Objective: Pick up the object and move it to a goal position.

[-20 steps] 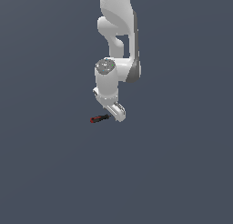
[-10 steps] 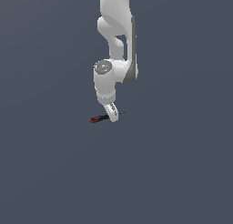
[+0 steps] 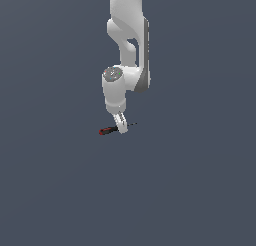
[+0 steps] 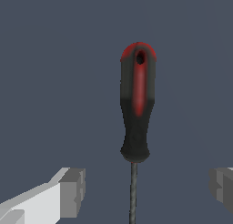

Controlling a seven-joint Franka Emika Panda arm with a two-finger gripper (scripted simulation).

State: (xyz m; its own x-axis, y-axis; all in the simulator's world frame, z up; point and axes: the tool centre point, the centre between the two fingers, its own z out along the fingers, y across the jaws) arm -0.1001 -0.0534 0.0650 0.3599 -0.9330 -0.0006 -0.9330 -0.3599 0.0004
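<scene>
The object, a small screwdriver with a red-and-black handle (image 3: 106, 130) and a thin dark shaft, lies flat on the dark grey floor. In the exterior view my white gripper (image 3: 121, 127) reaches down over it, at the shaft end of the handle. In the wrist view the handle (image 4: 136, 104) fills the middle and the shaft (image 4: 134, 191) runs between my two fingertips (image 4: 73, 191), which stand wide apart on either side without touching it. The gripper (image 4: 148, 189) is open and empty.
The plain dark grey floor (image 3: 190, 180) spreads all around. The white arm (image 3: 130, 35) rises from the gripper to the top edge of the exterior view. No other object shows.
The gripper has moved left and turned to line up over the screwdriver's shaft. The screwdriver has not moved.
</scene>
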